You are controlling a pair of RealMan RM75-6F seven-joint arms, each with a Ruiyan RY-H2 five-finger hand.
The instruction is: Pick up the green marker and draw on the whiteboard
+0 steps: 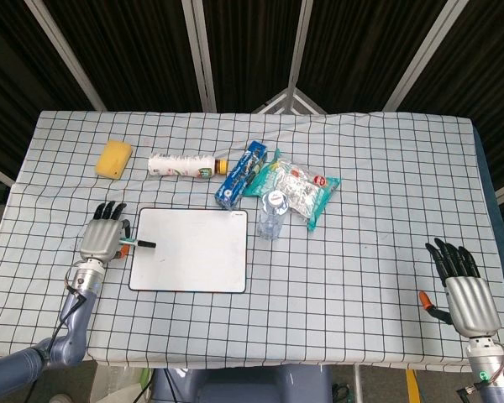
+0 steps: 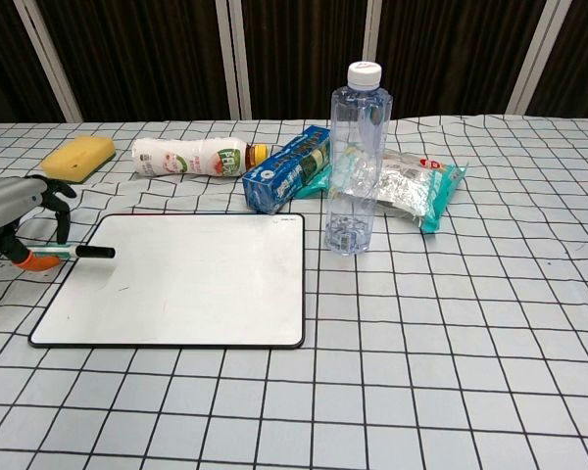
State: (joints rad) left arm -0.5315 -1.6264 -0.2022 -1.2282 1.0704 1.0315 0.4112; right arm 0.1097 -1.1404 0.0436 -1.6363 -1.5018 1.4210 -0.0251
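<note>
The green marker (image 1: 139, 243) lies across the left edge of the whiteboard (image 1: 193, 256), its black cap over the board. My left hand (image 1: 102, 239) sits at the marker's rear end and pinches it between the orange-tipped thumb and the fingers. In the chest view the marker (image 2: 74, 253) sticks out to the right of that hand (image 2: 15, 208), just above the whiteboard (image 2: 186, 284). My right hand (image 1: 464, 285) hovers near the table's front right corner, fingers apart and holding nothing. The chest view does not show it.
Behind the board lie a yellow sponge (image 1: 114, 159), a white drink bottle (image 1: 181, 165) on its side, a blue carton (image 1: 242, 174) and a snack bag (image 1: 304, 190). An upright water bottle (image 2: 357, 157) stands just right of the board's far corner.
</note>
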